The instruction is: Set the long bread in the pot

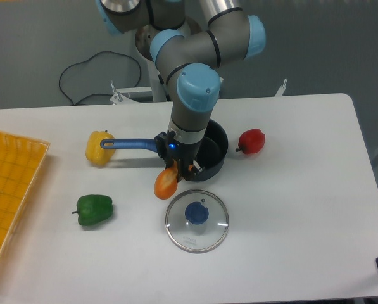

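Looking down from the fixed camera, we see a white, matte table (pixel 290 209) with a few glossy plastic toys on it. The long bread (pixel 166 183) is a smooth orange-golden oval with a shiny skin. It hangs in the gripper (pixel 178 170), whose fingers are closed on its upper end, so most of the loaf shows below and to the left of them. Its long axis runs on a slant, upper end toward the pot (pixel 213 149), lower end toward the near-left. We cannot tell whether its lower end touches the table. The loaf is outside the pot, just beside its near-left rim.

The pot is round and dark grey-black, with a long blue handle (pixel 128 144) reaching left. The handle's tip lies at a yellow pepper (pixel 98 147), lumpy and glossy.

The arm comes down from the top of the view in grey tubes with pale blue joint caps. Its last segment stands nearly upright over the pot's left edge, wrist pointing down, a small blue light on its side.

A round clear glass lid (pixel 197 220) with a blue knob lies flat near the loaf. A red pepper (pixel 252 140) sits right of the pot, a green pepper (pixel 94 209) lies at near-left, and a yellow mesh tray (pixel 8 190) fills the left edge.
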Available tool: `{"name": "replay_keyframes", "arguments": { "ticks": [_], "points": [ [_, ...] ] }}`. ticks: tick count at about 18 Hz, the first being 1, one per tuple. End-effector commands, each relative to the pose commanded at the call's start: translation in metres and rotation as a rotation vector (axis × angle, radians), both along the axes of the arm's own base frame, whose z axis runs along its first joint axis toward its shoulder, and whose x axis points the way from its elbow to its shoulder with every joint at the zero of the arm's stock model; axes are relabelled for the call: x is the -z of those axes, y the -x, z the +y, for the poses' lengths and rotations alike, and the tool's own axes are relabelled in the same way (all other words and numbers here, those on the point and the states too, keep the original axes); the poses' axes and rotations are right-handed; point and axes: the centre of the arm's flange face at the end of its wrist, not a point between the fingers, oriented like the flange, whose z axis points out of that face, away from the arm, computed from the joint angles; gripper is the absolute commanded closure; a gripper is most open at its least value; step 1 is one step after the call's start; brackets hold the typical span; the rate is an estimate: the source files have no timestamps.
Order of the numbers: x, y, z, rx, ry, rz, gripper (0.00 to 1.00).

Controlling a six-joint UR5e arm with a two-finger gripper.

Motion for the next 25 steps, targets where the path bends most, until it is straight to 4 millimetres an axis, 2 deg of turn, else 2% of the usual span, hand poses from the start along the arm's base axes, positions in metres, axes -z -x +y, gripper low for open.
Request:
{"name": "replay_keyframes", "arguments": {
  "ticks": [6,16,25],
  "points": [
    [0.012,-0.005,-0.005,0.037,0.013,-0.012,0.59],
    [0.013,0.001,-0.008,0.124,-0.004,0.009,0.59],
    [0.019,0.004,-0.01,0.132,0.001,0.0,0.59]
  ]
}}
